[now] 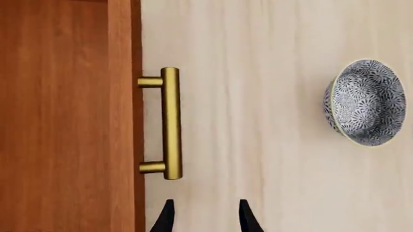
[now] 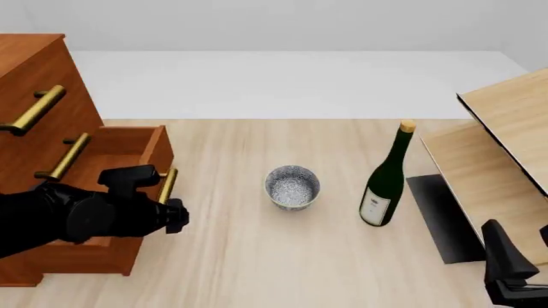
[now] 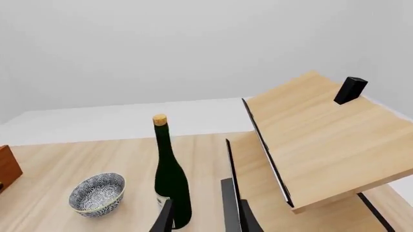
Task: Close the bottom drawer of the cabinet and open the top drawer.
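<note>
Reddish-brown wooden cabinet (image 2: 34, 83) standing at the left edge of the desk (image 2: 256, 256), with the bottom drawer (image 2: 128, 151) pulled out toward the desk's middle and the top drawer (image 2: 25, 70) flush and shut above it. Left gripper (image 1: 205, 217) poised just short of the bottom drawer's brass handle (image 1: 170, 123); its two dark fingertips stand moderately apart, hold nothing and touch nothing, the bar lying a little to one side of the gap between them. Judged step in hand: closing the bottom drawer. To do it well, the push should land squarely on the drawer front or on the middle of the bar and run straight along the drawer's travel, since an off-centre push may skew the box in its runners; grasping is not needed for this step. Patterned bowl (image 2: 292, 186) near the middle of the desk and green bottle (image 2: 387, 179) toward the right edge both lie well apart from the push path. Right gripper (image 3: 201, 217) idle at the desk's near right corner, fingers parted and empty, facing the pale slanted boards (image 3: 322, 140).
</note>
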Robot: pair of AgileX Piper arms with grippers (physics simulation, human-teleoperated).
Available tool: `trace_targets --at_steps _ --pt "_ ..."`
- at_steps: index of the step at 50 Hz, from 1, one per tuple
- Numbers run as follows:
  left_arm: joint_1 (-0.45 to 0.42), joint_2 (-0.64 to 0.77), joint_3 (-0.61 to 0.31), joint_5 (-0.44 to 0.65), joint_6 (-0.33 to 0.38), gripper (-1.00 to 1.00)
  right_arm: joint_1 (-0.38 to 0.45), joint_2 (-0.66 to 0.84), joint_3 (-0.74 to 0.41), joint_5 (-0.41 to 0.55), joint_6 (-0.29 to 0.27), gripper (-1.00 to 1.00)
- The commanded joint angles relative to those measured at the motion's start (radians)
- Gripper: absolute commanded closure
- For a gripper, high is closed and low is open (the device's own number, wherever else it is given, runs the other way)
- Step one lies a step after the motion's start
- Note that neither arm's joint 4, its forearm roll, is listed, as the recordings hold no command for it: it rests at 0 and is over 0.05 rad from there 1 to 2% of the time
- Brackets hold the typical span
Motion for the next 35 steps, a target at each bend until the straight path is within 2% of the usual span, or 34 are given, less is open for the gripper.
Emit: trace_targets --at_steps 1,18,22,30,31,32,35 --pt "0.127 0.024 0.006 0.017 0.105 -1.00 0.000 0.001 0.001 0.000 0.003 -1.00" --pt "0.273 0.019 0.045 0.009 0.235 -1.00 0.002 -0.003 0.000 0.003 0.003 -1.00" --pt "0.334 0.018 0.059 0.002 0.276 -1.00 0.001 -0.003 0.000 0.003 0.003 -1.00" --pt "0.354 0.007 0.067 -0.001 0.291 -1.00 0.001 -0.002 0.000 0.003 0.003 -1.00" --pt "0.395 -0.007 0.070 -0.001 0.343 -1.00 0.001 -0.002 0.000 0.003 0.003 -1.00" --pt "0.409 -0.015 0.072 -0.002 0.366 -1.00 0.002 -0.003 0.000 0.003 0.003 -1.00" --pt "0.433 -0.016 0.076 -0.004 0.382 -1.00 0.002 -0.002 0.001 0.003 0.003 -1.00"
